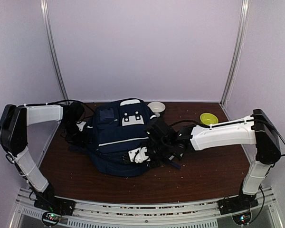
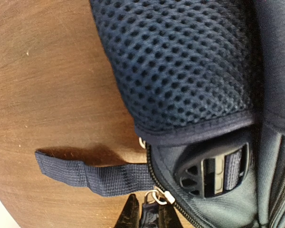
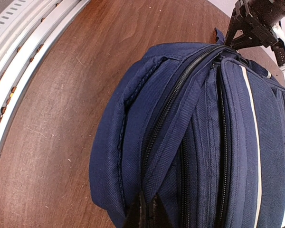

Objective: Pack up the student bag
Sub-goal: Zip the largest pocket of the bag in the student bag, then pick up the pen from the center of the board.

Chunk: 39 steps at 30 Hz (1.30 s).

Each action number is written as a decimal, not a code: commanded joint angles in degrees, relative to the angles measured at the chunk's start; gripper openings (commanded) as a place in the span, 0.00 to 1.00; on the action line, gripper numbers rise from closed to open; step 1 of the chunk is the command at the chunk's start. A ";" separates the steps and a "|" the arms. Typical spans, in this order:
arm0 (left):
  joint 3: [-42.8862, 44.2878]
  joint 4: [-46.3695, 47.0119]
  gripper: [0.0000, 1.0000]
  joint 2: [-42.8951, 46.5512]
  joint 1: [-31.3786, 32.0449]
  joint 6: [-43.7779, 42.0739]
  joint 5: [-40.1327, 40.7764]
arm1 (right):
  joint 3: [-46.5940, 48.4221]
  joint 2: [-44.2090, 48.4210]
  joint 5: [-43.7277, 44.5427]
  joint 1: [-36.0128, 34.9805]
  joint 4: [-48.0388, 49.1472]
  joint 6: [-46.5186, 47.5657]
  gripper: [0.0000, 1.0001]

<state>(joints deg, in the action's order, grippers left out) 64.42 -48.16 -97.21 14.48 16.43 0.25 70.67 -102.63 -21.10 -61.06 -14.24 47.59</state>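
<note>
The student bag [image 1: 118, 137], navy with a white stripe and white patch, lies in the middle of the table. My left gripper [image 1: 81, 127] is at its left side. In the left wrist view the gripper [image 2: 148, 203] is shut on the bag's dark zipper pull tab [image 2: 151, 216], beside a metal slider ring [image 2: 157, 195], a webbing strap [image 2: 95, 173] and mesh padding [image 2: 180, 61]. My right gripper [image 1: 152, 149] is at the bag's right near side. In the right wrist view it [image 3: 148, 194] pinches a fold of bag fabric [image 3: 171, 156] beside a closed zipper [image 3: 166, 114].
A white bowl [image 1: 156, 108] stands behind the bag and a yellow-green bowl [image 1: 209, 118] at the back right. The metal rail [image 3: 19, 57] runs along the table's near edge. A plastic buckle [image 2: 213, 171] sits under the mesh flap.
</note>
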 commanded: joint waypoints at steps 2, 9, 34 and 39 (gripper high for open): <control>2.83 4.51 0.00 -0.70 -3.15 -0.08 7.53 | 0.69 0.11 -0.14 -0.20 -4.76 -2.62 0.00; -2.01 1.69 0.42 9.57 -3.17 1.68 4.82 | 3.03 1.12 -0.18 -0.07 -4.85 -6.55 0.18; -11.08 34.37 0.95 41.79 15.28 -19.48 -5.27 | 1.42 14.25 -4.58 26.64 -31.90 -8.66 0.32; -8.98 36.07 0.95 33.25 13.23 -14.91 8.32 | -1.08 14.69 0.64 27.04 -32.25 -2.65 0.35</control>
<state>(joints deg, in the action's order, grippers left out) 54.28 -19.03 -58.57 29.34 0.47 -0.32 71.75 -88.31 -24.60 -34.13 -43.48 39.29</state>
